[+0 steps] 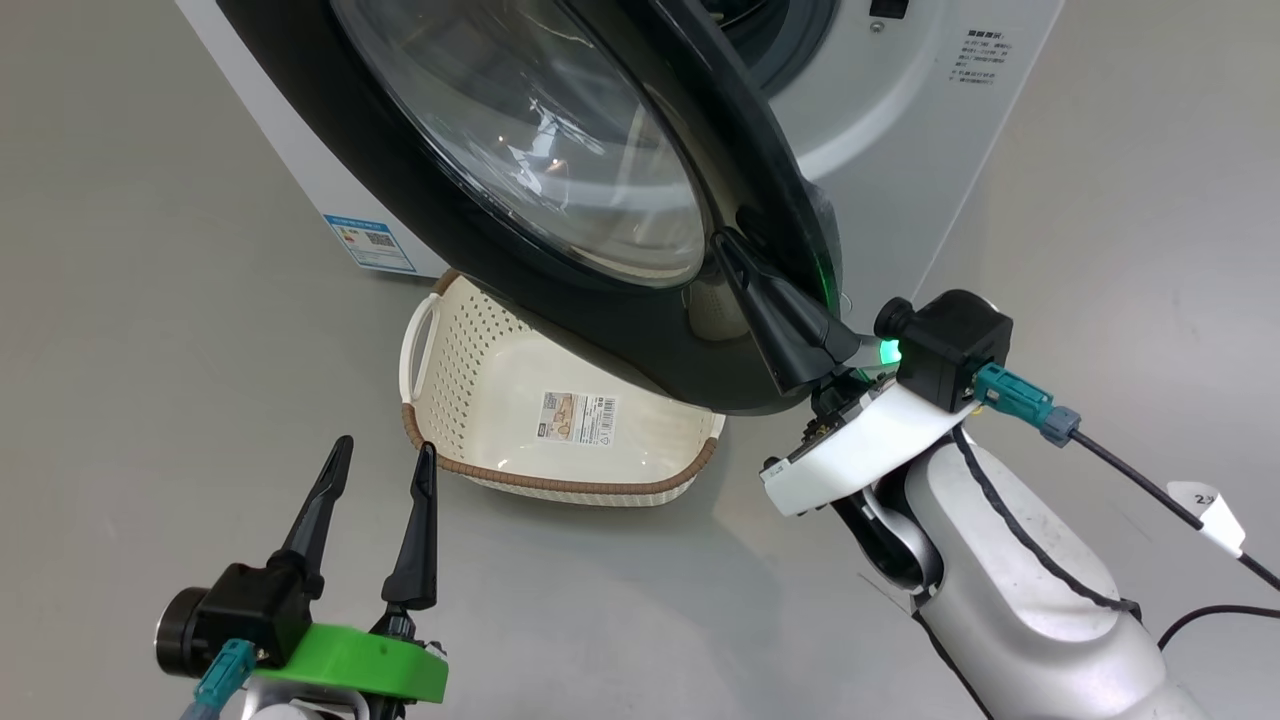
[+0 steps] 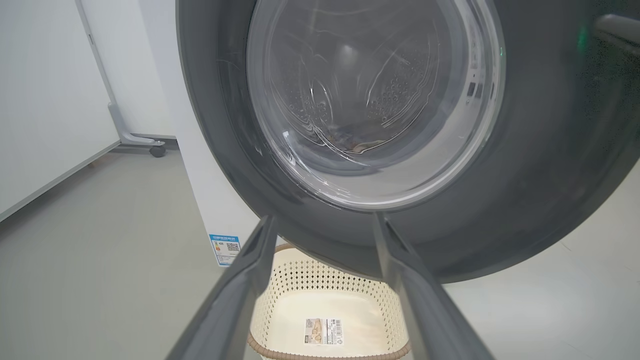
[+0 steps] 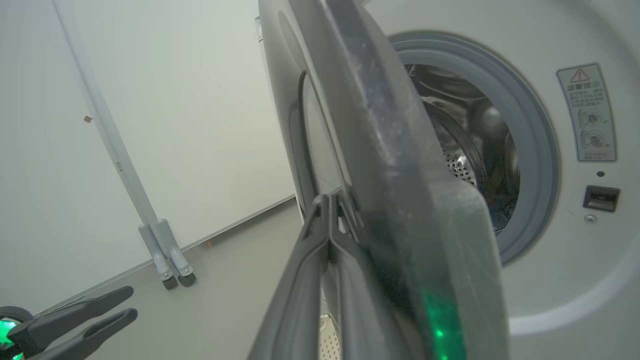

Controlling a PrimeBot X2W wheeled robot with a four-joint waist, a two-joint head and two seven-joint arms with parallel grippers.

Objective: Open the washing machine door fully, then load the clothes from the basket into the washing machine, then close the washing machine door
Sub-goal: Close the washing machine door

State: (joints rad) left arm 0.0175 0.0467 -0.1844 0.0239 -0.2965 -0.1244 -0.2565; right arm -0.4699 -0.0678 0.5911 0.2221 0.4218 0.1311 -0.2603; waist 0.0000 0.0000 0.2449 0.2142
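The washing machine door (image 1: 640, 345) stands about half open, swung out from the front of the washing machine (image 1: 900, 150) and hanging over the basket (image 1: 600, 492). Its rim is wide, glossy and black, and the clear glass bowl in the centre throws back pale reflections. In the right wrist view we look along its free edge, with the steel drum (image 3: 465, 150) and grey gasket (image 3: 535, 150) open beyond it.

The right gripper (image 1: 722, 245) has its 2 fingers pressed together, holding nothing, and lays them flat against the door's outer face near that free edge. We judge the closed fingers serve as 1 stiff pusher: from the outer side they can only drive the door toward the machine, so the closing step looks to be in hand.

The basket sits on the grey floor (image 1: 150, 300) just in front of the washer, partly under the door. We see nothing in it except the label sticker (image 1: 577, 417) on its floor, which suggests that loading is done. Through the glass, in the left wrist view, a dull heap (image 2: 357, 142) lies low in the drum. It is probably the clothes, but it is too blurred for us to be sure.

The left gripper (image 1: 386, 447) hovers near the basket with its fingers spread wide and empty. It is well apart from the door, and we take it to be parked out of the door's swing.
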